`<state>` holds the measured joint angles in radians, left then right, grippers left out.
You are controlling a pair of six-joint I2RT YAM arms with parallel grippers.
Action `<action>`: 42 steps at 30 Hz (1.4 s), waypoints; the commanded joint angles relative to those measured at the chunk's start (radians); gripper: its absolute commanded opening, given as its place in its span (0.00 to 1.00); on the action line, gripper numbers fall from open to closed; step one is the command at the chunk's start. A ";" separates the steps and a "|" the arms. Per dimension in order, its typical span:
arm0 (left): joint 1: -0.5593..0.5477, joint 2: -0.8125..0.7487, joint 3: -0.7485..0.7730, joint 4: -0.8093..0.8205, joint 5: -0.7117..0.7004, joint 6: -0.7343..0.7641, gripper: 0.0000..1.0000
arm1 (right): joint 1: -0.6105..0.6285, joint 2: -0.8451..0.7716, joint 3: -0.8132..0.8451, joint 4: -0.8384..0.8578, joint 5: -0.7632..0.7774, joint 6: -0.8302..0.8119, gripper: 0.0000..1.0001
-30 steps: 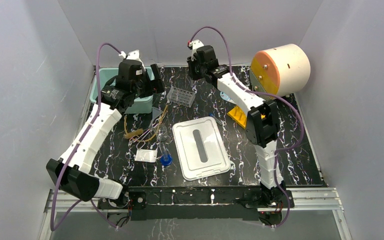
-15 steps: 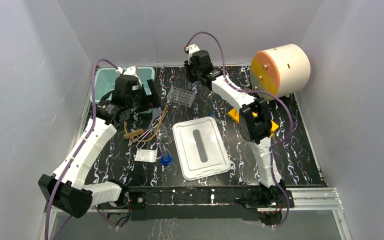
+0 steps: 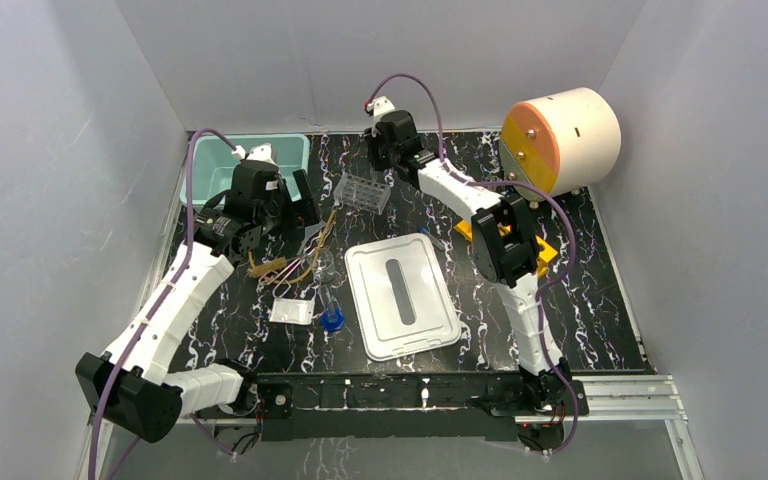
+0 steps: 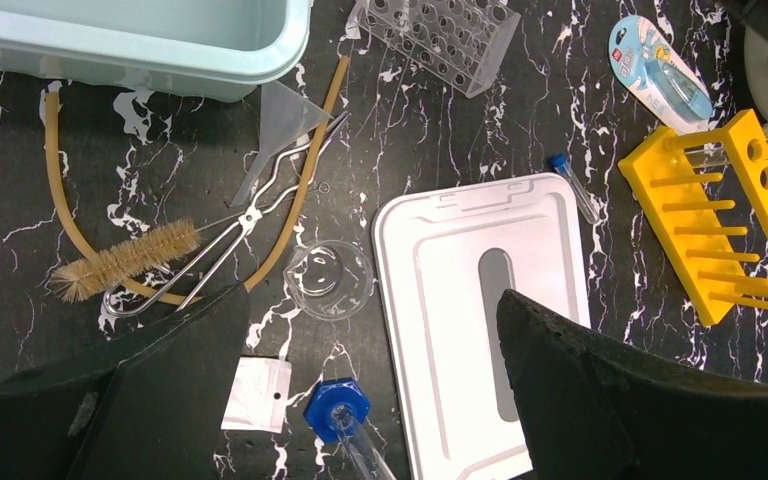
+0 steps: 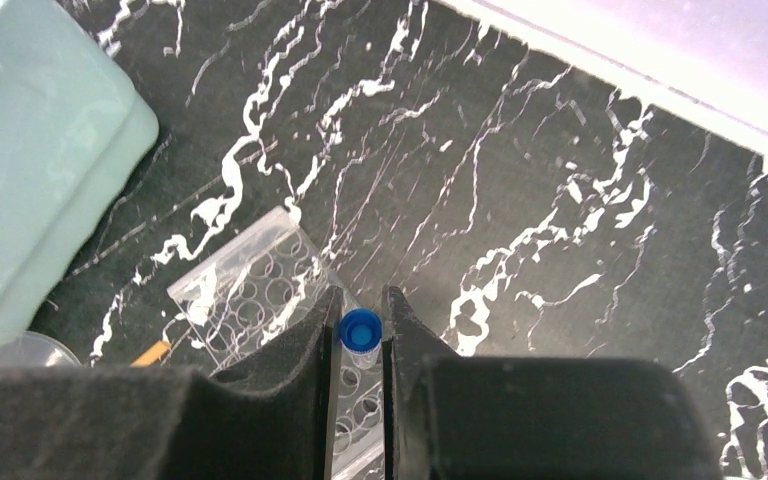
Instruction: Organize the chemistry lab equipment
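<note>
My right gripper (image 5: 361, 318) is shut on a small blue-capped tube (image 5: 361, 331) and holds it upright over the right end of the clear tube rack (image 5: 250, 295). In the top view that gripper (image 3: 378, 160) hangs just behind the clear rack (image 3: 362, 192). My left gripper (image 4: 368, 325) is open and empty, high above a clear glass flask (image 4: 328, 280), a white packet (image 4: 257, 393) and a measuring cylinder with a blue foot (image 4: 337, 408). Tan tubing (image 4: 60, 190), a brush (image 4: 125, 260), metal tongs (image 4: 250, 215) and a clear funnel (image 4: 280, 115) lie left of it. The yellow rack (image 4: 720, 230) lies at the right.
A teal bin (image 3: 245, 160) stands at the back left. A white lid (image 3: 402, 297) lies in the middle. A cream drum with an orange face (image 3: 560, 138) sits at the back right. A second small blue-capped tube (image 4: 572, 185) and a blister pack (image 4: 660, 85) lie near the yellow rack.
My left gripper has drawn back from over the teal bin towards the loose items. My right gripper has come down with the tube, over the clear rack.
</note>
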<state>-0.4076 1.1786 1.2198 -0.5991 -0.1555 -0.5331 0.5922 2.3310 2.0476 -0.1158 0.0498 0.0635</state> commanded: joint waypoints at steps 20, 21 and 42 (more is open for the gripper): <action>0.004 0.022 -0.020 0.015 -0.025 0.000 0.94 | 0.028 -0.150 -0.344 0.369 0.070 -0.023 0.19; 0.003 0.023 -0.022 0.016 -0.022 -0.001 0.94 | 0.028 -0.149 -0.352 0.382 0.079 -0.025 0.19; 0.004 0.046 -0.032 0.018 -0.016 -0.005 0.95 | 0.031 -0.133 -0.427 0.543 0.106 -0.018 0.20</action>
<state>-0.4076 1.2232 1.1992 -0.5838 -0.1684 -0.5358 0.6182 2.2246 1.6238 0.3546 0.1543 0.0479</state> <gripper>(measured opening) 0.942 0.242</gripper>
